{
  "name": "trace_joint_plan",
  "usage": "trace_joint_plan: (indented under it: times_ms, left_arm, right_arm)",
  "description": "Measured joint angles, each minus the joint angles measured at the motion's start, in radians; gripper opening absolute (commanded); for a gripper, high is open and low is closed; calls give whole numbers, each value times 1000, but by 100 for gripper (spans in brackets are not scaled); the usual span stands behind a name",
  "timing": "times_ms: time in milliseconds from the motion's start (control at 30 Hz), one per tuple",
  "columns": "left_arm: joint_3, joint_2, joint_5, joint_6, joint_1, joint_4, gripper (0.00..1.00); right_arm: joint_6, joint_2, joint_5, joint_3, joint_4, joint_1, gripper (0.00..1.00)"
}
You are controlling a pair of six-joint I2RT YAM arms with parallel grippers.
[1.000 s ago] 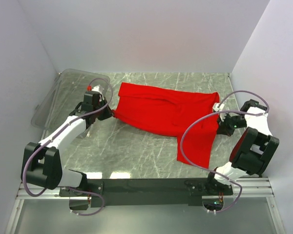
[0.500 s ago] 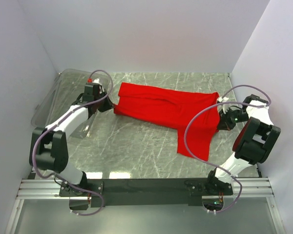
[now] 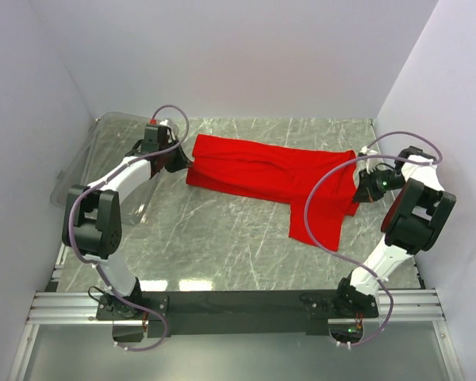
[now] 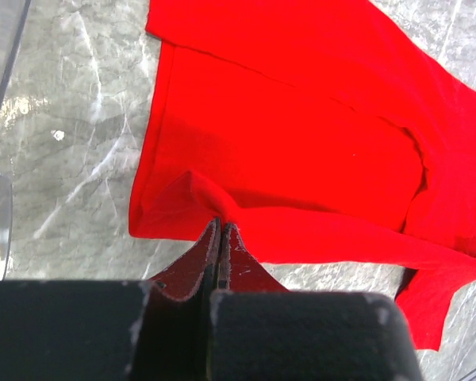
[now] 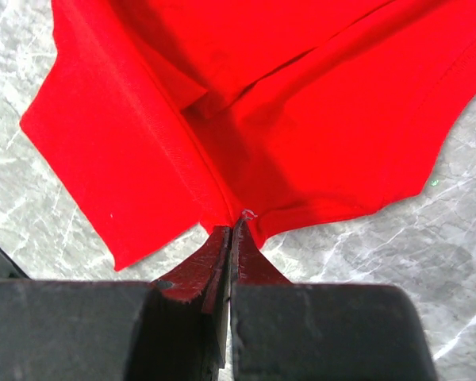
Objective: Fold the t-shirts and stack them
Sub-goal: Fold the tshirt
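Right now both claws are pinching the red t-shirt (image 3: 270,176): left gripper (image 4: 220,228) on a bunched fold at its left edge, right gripper (image 5: 232,230) on its right edge. It lies across the far half of the marble table (image 3: 222,238), already being folded, with both grippers carrying the held edge toward the back.

- bare table (image 3: 214,238) lies open on the near side of the red t-shirt (image 3: 262,171);
- clear bin (image 3: 79,171) blocks the far-left corner;
- walls (image 3: 222,55) close in left, back, right

You will find no readable text, label, brand or number in any view. Your red t-shirt (image 3: 254,171) carries no print.
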Motion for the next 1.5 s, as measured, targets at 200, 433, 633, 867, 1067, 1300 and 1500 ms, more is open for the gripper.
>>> trace_joint_plan:
  times_ms: [200, 433, 633, 867, 1067, 1300, 1500]
  left_arm:
    - [17, 20, 2, 8, 9, -4, 1]
    - [56, 59, 4, 26, 29, -32, 1]
    - [82, 97, 17, 34, 31, -56, 1]
    - [87, 112, 26, 34, 31, -69, 1]
    - [87, 112, 26, 36, 31, -71, 1]
    - [87, 112, 26, 39, 31, -78, 1]
    - [86, 111, 26, 54, 31, -91, 1]
  right_arm:
    - [40, 6, 21, 33, 18, 33, 0]
    - [56, 68, 24, 164, 12, 51, 0]
    - [56, 137, 35, 210, -8, 61, 0]
    - [67, 156, 51, 213, -10, 77, 0]
    - [73, 167, 56, 238, -9, 84, 0]
    - [76, 167, 73, 238, -10, 87, 0]
    - [72, 167, 77, 238, -11, 87, 0]
